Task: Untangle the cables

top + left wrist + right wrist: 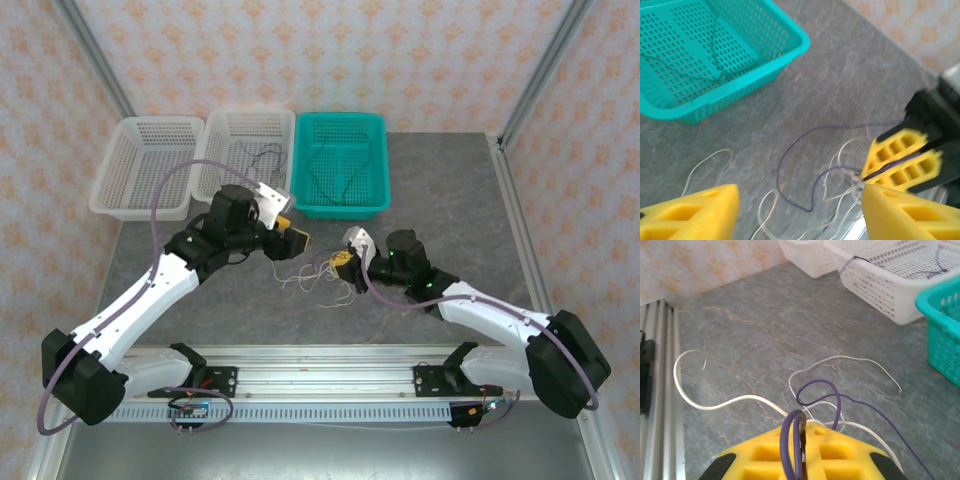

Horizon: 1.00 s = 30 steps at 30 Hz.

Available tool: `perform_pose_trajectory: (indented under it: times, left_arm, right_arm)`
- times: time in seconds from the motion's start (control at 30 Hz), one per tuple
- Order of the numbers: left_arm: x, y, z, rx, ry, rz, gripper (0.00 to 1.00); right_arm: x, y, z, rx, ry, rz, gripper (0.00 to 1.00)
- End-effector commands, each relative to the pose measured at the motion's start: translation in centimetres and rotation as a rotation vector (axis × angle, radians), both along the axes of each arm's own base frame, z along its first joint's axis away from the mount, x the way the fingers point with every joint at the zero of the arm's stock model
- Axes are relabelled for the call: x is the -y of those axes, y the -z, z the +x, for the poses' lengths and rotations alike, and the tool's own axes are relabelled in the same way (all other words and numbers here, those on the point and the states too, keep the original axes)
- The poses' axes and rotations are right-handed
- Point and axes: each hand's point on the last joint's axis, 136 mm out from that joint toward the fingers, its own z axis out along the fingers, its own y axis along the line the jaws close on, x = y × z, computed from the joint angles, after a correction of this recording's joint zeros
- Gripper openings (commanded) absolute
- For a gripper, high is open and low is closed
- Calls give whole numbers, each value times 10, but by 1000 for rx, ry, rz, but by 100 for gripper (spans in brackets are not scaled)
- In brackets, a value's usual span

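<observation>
Right gripper (800,429), up close, is clamped on the purple cable (838,401), which is knotted among white cables (740,401) on the counter (765,315), the left gripper (800,192) gapes empty, and with the green cable (715,55) already in the teal basket (755,80), I'd say partway.

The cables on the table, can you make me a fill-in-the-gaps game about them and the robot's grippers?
1. The cable pinched in the right gripper is ___ in colour.
2. The left gripper has its jaws ___, with nothing between them.
3. The green cable lies in the basket coloured ___.
4. The two other baskets are ___.
Missing words: purple; open; teal; white.
</observation>
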Motion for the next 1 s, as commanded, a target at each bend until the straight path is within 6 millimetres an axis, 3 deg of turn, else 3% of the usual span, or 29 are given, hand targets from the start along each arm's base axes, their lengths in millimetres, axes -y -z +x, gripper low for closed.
perform_pose_trajectory:
  times: [0.0, 0.27, 0.4, 0.57, 0.9, 0.97]
  left_arm:
    - [-4, 19, -10, 18, 129, 133, 63]
    - [34, 44, -42, -264, 438, 58, 61]
    - [44, 48, -28, -254, 417, 13, 60]
    - [49, 54, -13, -239, 369, 8, 51]
    - [49, 71, -20, -309, 382, 8, 45]
    - [50, 72, -22, -319, 386, 0, 38]
  right_arm:
    - [-9, -19, -14, 33, -126, 9, 11]
    - [-11, -31, -17, 65, -162, -2, 11]
    - [-11, -33, -17, 72, -168, -2, 11]
    - [-10, -36, -15, 90, -157, -3, 11]
    - [-4, -48, -7, 127, -80, 35, 12]
    - [-4, -47, -6, 133, -77, 32, 13]
